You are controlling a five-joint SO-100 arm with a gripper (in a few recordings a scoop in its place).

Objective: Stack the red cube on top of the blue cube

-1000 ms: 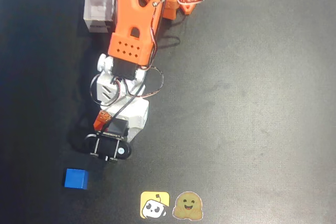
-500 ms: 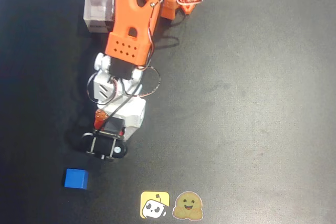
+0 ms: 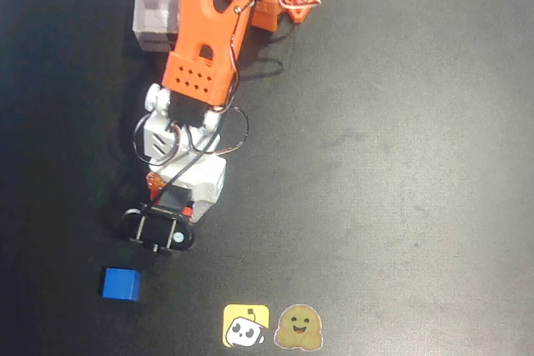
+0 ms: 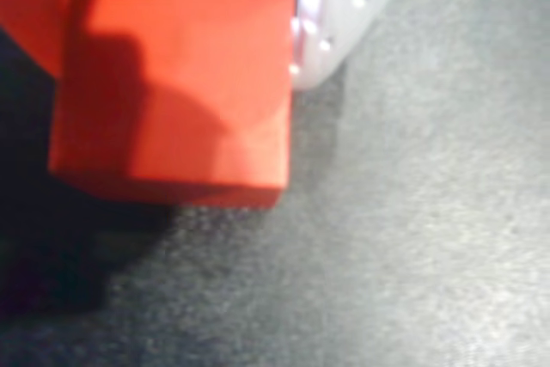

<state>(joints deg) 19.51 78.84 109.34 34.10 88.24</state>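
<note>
gripper (image 3: 158,231) – clamped on the red cube (image 4: 172,83) | blue cube (image 3: 120,283) – just below-left of it in overhead view

Red cube (image 4: 172,83) gripped but not lifted; blue cube (image 3: 120,283) on table.

The counter (image 3: 400,164) is plain matte black, kinda dusty grey in patches. The blue cube (image 3: 121,283) is solid bright blue. Right of it sit two stickers: a yellow one (image 3: 245,325) with a white cartoon face, and an olive-brown smiley blob (image 3: 299,328). The red cube (image 4: 172,83) is flat red-orange, part shadowed. The arm (image 3: 200,39) is orange with white sections.
</note>
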